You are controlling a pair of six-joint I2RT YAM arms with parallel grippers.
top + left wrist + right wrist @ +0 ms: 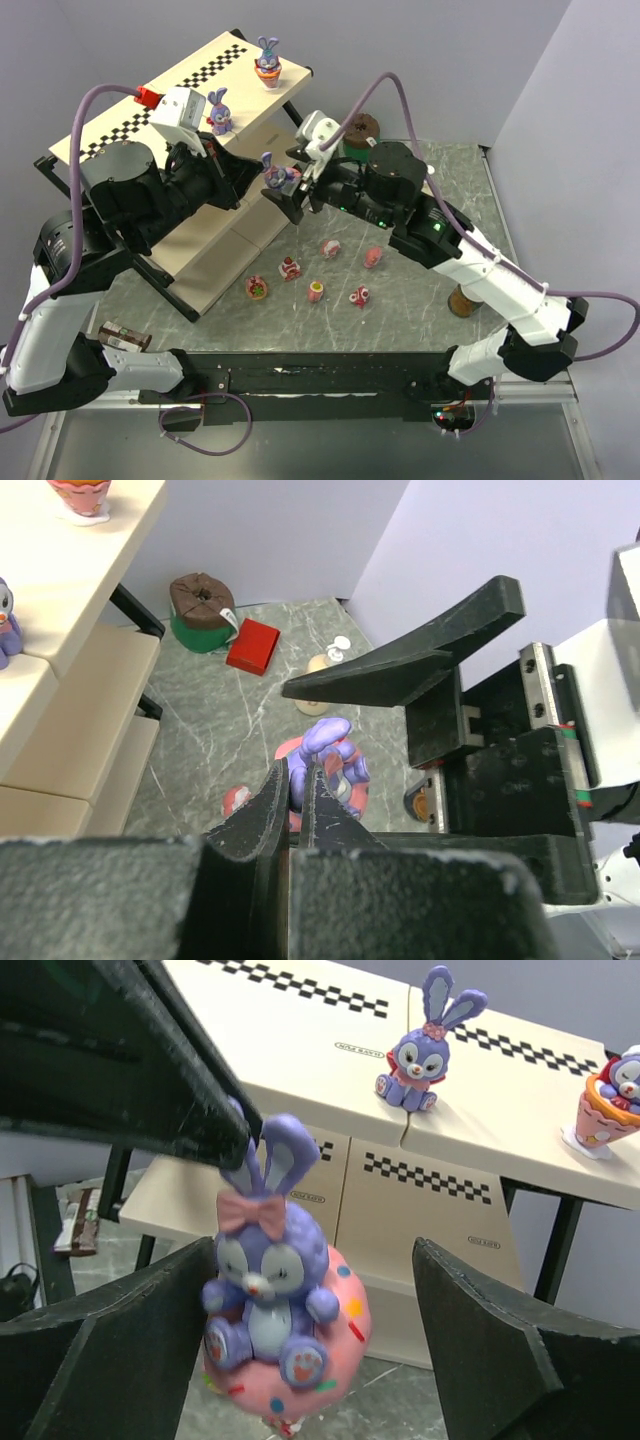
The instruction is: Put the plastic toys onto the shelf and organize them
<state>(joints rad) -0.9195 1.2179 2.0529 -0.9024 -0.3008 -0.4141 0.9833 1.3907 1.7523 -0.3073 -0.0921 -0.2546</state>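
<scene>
The left gripper [298, 772] is pinched on one ear of the purple bunny [268, 1280], which hangs just below its fingertips. The right gripper [315, 1270] stands spread, a finger on each side of that bunny, the shelf [300, 1050] close beyond.

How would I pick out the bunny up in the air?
Start at the checkered shelf. In front of it, the left hand and right hand meet. The bunny hanging between them sits on a pink sprinkled doughnut; other bunnies stand on the shelf.
</scene>
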